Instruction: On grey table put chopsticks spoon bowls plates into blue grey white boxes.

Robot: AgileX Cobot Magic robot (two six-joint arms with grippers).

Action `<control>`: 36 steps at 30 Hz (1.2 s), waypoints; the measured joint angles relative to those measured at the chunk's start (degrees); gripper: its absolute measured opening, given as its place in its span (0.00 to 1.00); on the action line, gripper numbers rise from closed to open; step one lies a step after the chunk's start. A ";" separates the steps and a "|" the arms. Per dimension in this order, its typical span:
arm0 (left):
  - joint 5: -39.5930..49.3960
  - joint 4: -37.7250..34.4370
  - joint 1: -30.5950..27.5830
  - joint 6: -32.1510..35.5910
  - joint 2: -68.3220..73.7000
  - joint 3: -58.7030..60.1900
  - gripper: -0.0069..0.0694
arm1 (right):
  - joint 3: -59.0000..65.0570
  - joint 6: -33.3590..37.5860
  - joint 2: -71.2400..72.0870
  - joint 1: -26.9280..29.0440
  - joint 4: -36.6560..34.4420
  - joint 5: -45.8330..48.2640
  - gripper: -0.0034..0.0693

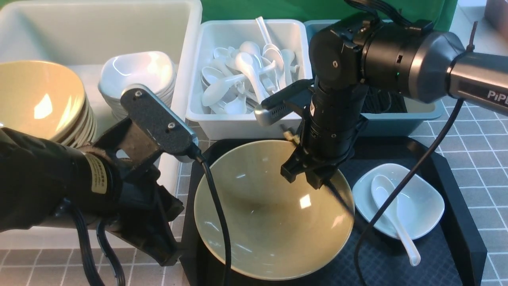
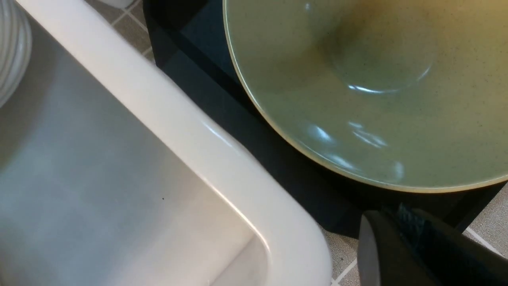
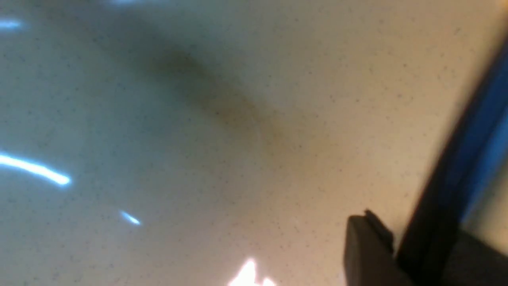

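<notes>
A large green-beige bowl (image 1: 274,214) sits on the black tray (image 1: 456,234); it also shows in the left wrist view (image 2: 369,99) and fills the right wrist view (image 3: 198,139). My right gripper (image 1: 307,178) hangs over the bowl's far right rim, closing on dark chopsticks (image 1: 341,200) that slant down across the rim. The chopsticks (image 3: 448,186) pass between its fingers (image 3: 405,238). A white spoon (image 1: 391,210) lies in a small white plate (image 1: 424,202) on the tray's right side. My left gripper (image 1: 166,256) is shut and empty (image 2: 397,214) at the tray's near left edge.
The big white box (image 1: 186,79) at the left holds stacked beige bowls (image 1: 39,99) and white bowls (image 1: 137,75); its rim (image 2: 222,159) lies next to the left gripper. A smaller white box (image 1: 238,125) holds several spoons. The blue box (image 1: 420,113) stands behind the right arm.
</notes>
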State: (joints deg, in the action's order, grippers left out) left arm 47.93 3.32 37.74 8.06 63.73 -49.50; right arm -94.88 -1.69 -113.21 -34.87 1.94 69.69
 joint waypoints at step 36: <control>-21.71 -12.49 0.00 1.83 31.61 -33.16 0.08 | -30.19 -1.05 -9.23 22.45 -4.31 -9.14 0.14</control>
State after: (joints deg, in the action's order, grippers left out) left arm 26.22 -9.18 37.74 9.89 95.35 -82.66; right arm -125.07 -2.74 -122.43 -12.42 -2.37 60.55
